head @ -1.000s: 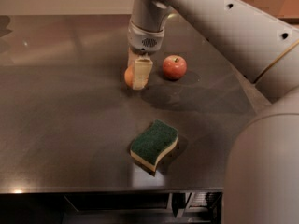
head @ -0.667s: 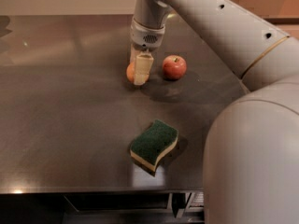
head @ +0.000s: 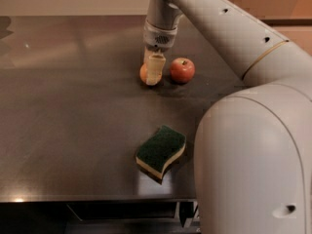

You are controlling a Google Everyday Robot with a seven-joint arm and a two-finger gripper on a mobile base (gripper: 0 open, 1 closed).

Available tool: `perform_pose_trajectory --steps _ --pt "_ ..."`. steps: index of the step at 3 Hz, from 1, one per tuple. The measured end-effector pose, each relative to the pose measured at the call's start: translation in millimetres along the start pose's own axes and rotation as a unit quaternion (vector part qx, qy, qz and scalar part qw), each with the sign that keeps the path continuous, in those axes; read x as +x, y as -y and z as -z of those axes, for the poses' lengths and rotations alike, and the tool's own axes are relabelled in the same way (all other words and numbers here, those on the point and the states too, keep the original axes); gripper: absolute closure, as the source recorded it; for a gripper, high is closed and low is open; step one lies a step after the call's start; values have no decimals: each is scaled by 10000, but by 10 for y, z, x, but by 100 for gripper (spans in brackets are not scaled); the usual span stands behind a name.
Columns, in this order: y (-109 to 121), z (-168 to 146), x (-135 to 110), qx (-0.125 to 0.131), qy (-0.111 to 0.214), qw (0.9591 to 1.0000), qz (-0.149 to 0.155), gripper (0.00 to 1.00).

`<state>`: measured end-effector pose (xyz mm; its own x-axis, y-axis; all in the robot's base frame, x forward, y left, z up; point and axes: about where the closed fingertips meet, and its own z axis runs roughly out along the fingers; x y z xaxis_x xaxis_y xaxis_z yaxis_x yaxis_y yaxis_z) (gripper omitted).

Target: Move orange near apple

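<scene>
Entry: tool [head: 149, 77] closed on the orange [head: 143, 73], beside the apple [head: 182, 70], on a dark table [head: 73, 111].

We record the pale arm [head: 219, 23] reaching down from the upper right to the far middle of the table, its tool pointing straight down. The tool grips the orange. One cream finger [head: 154, 70] lies across the fruit's front and right side, leaving only the left part of the orange showing; we cannot see the other finger. The orange sits low at the table surface, and we cannot tell whether it touches. The red apple stands upright on the table just to the right of the orange, with a small gap between it and the cream finger. A green sponge with a yellow underside [head: 161, 152] lies nearer the front edge, well apart from both fruits. The robot's pale body fills the lower right.
</scene>
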<state>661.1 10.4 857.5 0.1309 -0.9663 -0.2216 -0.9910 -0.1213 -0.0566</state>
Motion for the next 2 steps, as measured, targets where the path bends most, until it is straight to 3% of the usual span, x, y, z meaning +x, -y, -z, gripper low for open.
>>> perform_pose_trajectory --steps 2 --pt "93 -57 135 13 -71 9998 -200 59"
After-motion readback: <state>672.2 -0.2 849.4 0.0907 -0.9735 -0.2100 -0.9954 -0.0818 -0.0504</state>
